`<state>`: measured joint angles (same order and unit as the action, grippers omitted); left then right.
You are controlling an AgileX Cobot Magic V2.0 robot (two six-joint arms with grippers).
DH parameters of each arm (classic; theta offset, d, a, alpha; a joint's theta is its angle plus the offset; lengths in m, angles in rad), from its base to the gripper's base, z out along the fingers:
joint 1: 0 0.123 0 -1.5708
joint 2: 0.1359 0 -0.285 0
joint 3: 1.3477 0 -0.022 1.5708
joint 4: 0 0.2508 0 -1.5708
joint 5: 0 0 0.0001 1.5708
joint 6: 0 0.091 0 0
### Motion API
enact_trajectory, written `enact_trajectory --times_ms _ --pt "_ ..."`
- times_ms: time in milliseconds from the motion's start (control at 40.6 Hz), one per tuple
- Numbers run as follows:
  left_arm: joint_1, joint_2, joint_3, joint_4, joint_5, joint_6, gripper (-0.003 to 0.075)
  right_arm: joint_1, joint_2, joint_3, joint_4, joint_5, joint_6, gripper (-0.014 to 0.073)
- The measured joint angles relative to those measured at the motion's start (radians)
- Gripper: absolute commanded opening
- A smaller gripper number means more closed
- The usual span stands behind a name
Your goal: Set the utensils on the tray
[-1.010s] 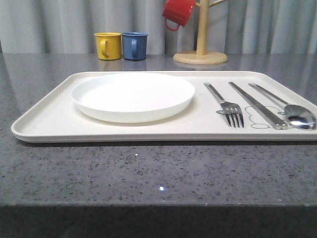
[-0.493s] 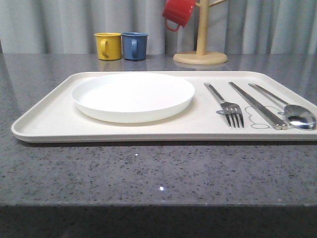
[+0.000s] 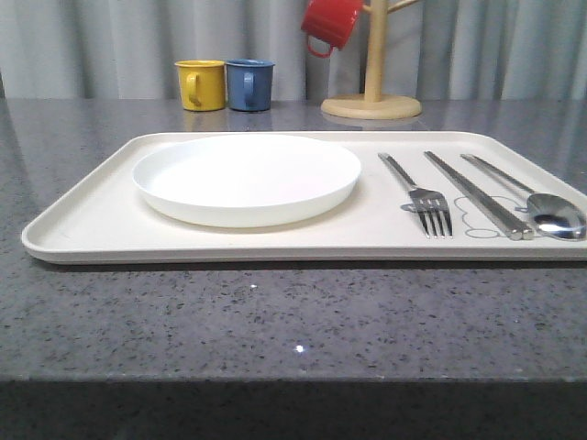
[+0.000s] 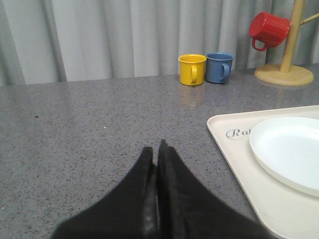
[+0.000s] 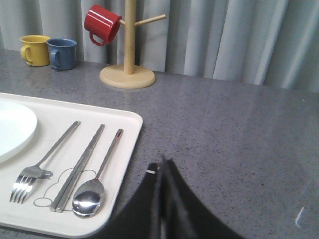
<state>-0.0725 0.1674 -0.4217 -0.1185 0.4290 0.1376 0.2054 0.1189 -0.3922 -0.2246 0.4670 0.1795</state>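
The cream tray lies on the grey counter with a white plate on its left half. On its right half lie the silver fork, the pair of flat chopsticks and the spoon, side by side. The right wrist view shows the same fork, chopsticks and spoon on the tray. My right gripper is shut and empty over the counter just off the tray's right edge. My left gripper is shut and empty, left of the tray.
A yellow mug and a blue mug stand at the back of the counter. A wooden mug tree with a red mug hanging on it stands behind the tray. Grey curtains close off the back.
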Motion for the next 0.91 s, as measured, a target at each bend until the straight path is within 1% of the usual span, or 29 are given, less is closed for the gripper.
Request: enact_trajectory --times_ms 517,567,690,813,911 --pt "0.000 0.000 0.003 0.000 0.000 0.000 -0.0018 0.000 0.000 0.000 -0.001 0.000 0.000 -0.0120" --pt "0.000 -0.005 0.016 0.003 -0.018 0.000 -0.0018 0.000 0.000 0.000 -0.001 0.000 0.000 -0.0120" --pt "0.001 -0.066 0.103 0.012 -0.098 0.000 -0.0018 0.000 0.000 0.000 -0.001 0.000 0.000 -0.0120" --pt "0.001 -0.157 0.230 0.026 -0.154 0.000 -0.0018 0.000 0.000 0.000 -0.001 0.000 0.000 -0.0120" --pt "0.001 -0.173 0.320 0.033 -0.198 0.000 -0.0018 0.000 0.000 0.000 -0.001 -0.001 0.000 -0.0120"
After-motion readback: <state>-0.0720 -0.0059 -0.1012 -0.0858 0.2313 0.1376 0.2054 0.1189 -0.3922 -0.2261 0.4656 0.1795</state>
